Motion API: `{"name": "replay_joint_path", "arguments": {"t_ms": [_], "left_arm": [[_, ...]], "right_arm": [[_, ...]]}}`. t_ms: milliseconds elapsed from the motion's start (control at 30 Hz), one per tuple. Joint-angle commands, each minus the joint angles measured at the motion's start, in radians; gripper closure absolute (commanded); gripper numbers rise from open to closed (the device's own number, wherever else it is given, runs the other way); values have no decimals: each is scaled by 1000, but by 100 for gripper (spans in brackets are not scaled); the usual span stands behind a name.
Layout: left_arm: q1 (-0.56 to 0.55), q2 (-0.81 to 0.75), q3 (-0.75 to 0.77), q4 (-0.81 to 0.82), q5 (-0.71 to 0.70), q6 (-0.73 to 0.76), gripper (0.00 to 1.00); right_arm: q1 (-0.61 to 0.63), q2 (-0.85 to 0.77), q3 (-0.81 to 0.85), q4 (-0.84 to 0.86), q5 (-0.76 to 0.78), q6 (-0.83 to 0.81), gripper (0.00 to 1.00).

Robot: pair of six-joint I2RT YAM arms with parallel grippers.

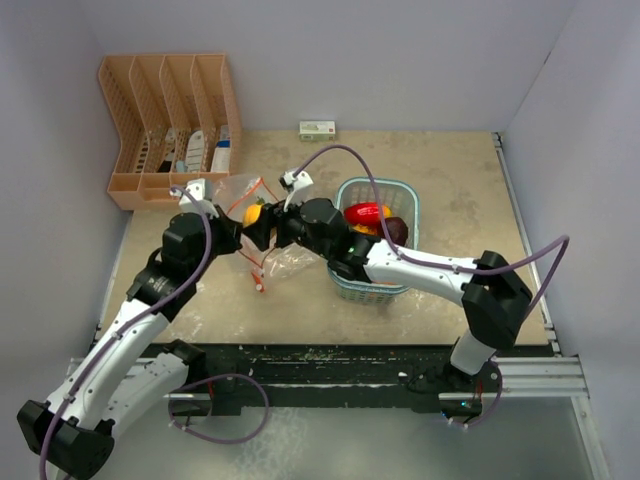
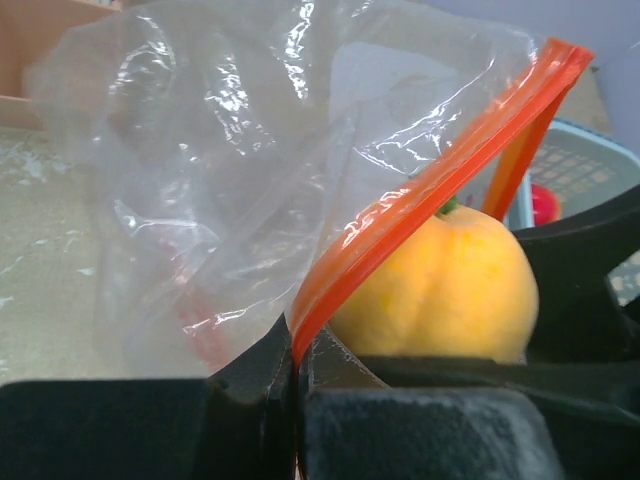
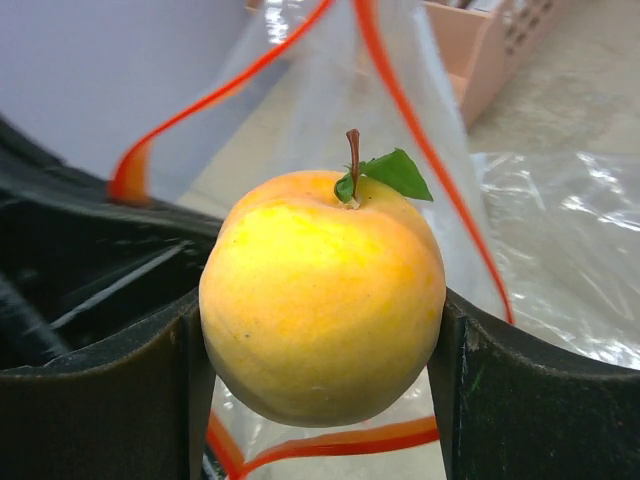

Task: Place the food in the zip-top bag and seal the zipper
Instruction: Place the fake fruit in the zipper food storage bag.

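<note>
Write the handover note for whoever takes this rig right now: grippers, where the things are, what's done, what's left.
Left gripper: shut on the zipper, holding the zip-top bag up with its mouth open.
Right gripper: shut on the yellow-orange peach, which sits at the mouth, between the two zipper strips.
The basket holds the red pepper and a dark piece.
Done: bag opened, peach brought to it. Cannot tell whether any food is already inside.
Left: release the peach in the bag, load the rest, seal the zipper.
</note>
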Motion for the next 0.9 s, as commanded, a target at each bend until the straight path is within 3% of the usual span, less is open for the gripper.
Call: {"name": "replay_joint_path", "arguments": {"t_ms": [0, 100, 367, 867], "left_arm": [[-3, -24, 41, 57, 93, -72, 100], [-2, -16, 40, 89, 129, -96, 100], [-2, 61, -32, 237, 254, -189, 100], [-2, 100, -44, 252, 204, -183, 100]], "right_arm": [[4, -11, 87, -145, 191, -49, 63], [5, -17, 106, -241, 283, -67, 55], [5, -46, 155, -340, 284, -82, 2], [5, -237, 82, -368, 216, -93, 1]]}}
